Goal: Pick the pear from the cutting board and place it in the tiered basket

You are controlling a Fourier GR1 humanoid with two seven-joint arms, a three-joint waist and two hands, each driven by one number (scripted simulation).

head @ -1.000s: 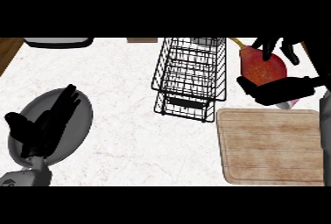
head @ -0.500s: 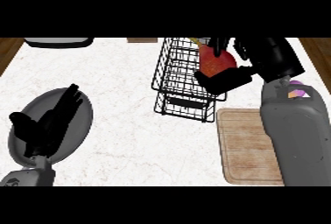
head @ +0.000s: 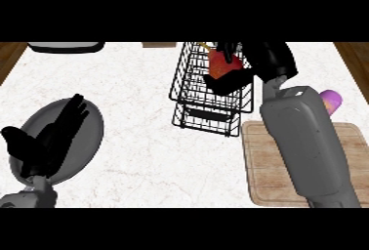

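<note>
Nearest, the left hand (head: 45, 141) rests open with fingers straight over one grey plate (head: 86, 146) on the white surface (head: 144, 161). One wooden cutting board (head: 270, 161) lies at the right, partly under the right forearm. Farther off, the right hand (head: 241, 63) curls round the single red pear (head: 218, 62), holding it above the top tier of the one black tiered basket (head: 205, 105).

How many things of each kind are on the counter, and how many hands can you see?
Pear: 1, red, held by the right hand over the basket
Tiered basket: 1
Cutting board: 1
Grey plate: 1
Pink thing behind the right forearm: 1
Hands: 2, with the left hand resting open over the plate
Total: 7
</note>
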